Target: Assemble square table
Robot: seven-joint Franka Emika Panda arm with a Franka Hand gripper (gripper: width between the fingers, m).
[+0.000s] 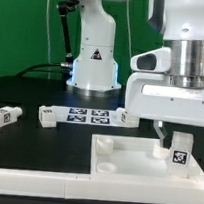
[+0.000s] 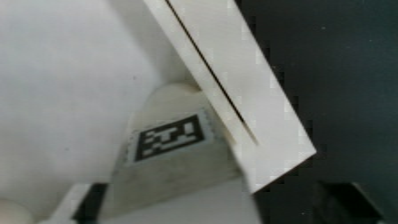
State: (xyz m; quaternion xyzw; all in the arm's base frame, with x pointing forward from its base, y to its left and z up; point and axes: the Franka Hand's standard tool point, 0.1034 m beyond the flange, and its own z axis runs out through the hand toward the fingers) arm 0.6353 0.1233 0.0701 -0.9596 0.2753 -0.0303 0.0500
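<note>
Large white plastic square panel with raised rim, six o'clock in exterior view; short white tagged leg post upright at its two-o'clock corner — two-finger gripper straddles it, clamping unclear. Likely seating this leg — next: grip, twist.

- Exterior view: bright, even light; the white square table almost glares against the black counter; shadows are faint.
- Wrist view: dimmer and greyish, with close surfaces soft and blurred.

A black table stands before a plain green screen, evenly lit.
</note>
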